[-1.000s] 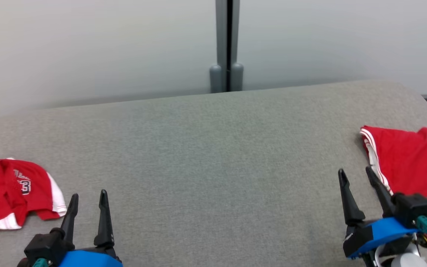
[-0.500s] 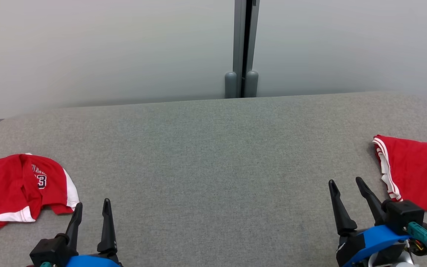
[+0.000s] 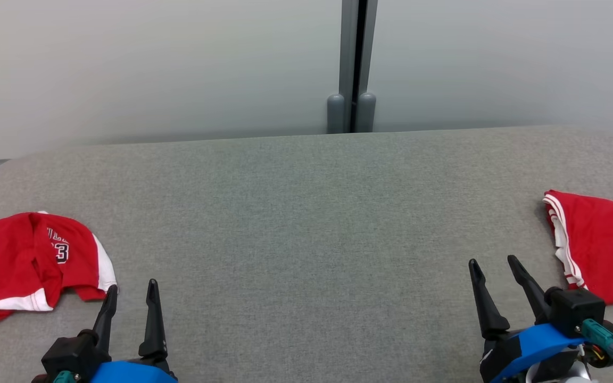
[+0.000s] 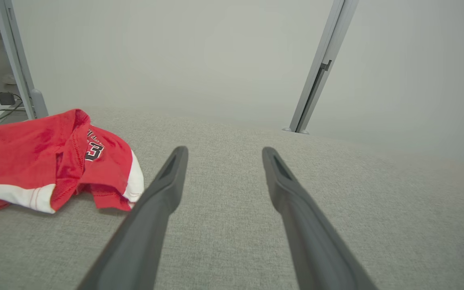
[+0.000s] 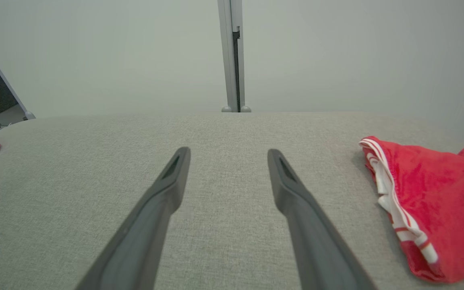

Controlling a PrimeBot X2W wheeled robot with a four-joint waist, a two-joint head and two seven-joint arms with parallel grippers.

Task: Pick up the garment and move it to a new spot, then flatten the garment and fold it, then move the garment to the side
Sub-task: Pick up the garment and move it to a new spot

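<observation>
The crumpled red jersey (image 3: 24,255) lies at the left end of the grey table (image 3: 306,213). Its length runs along the table's front edge, and its white-trimmed corner is just beside the left claw (image 3: 132,287). That claw is spread wide and holds nothing, and so is the right claw (image 3: 493,260) (it sits by the red shorts (image 3: 604,250) at the table's right end). The left arm looks nearer, so the reach probably goes leftward.
</observation>
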